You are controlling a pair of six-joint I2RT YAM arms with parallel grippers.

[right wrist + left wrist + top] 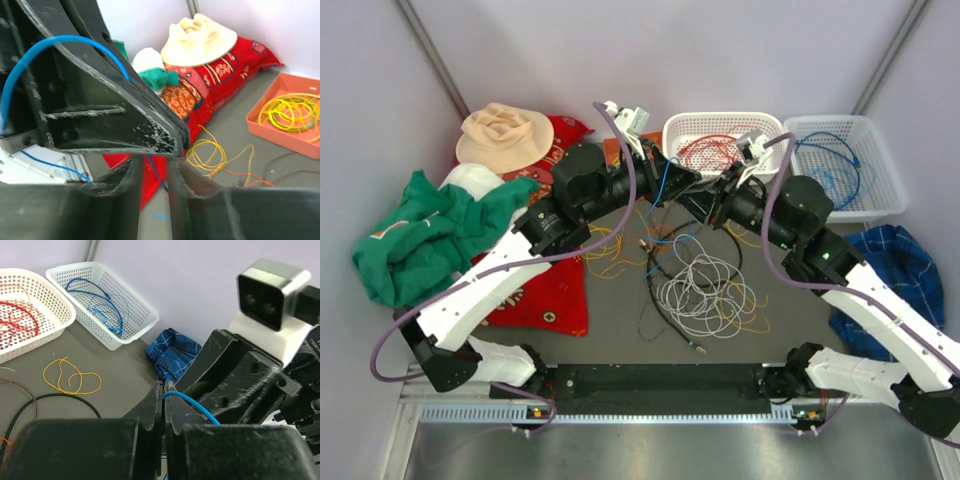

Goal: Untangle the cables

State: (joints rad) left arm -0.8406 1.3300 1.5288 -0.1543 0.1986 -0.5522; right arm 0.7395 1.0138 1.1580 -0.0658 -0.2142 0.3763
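Currently the left gripper (162,390) is clamped on a blue cable (192,402), held above the table toward 12 o'clock. The right gripper (154,169) straddles the same cable just beside it. Its tips are hidden, so a grip cannot be confirmed. Other cables (705,285) lie tangled at centre. Recommendation: seat the right jaws firmly on the strand, then draw the arms apart slowly so no loop snags. Likely destination is the basket (830,119) at 2 o'clock.

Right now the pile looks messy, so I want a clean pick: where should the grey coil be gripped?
Probably the right rim of the grey coil, from straight above: it lies flat, and there its strands bunch away from the black cable.
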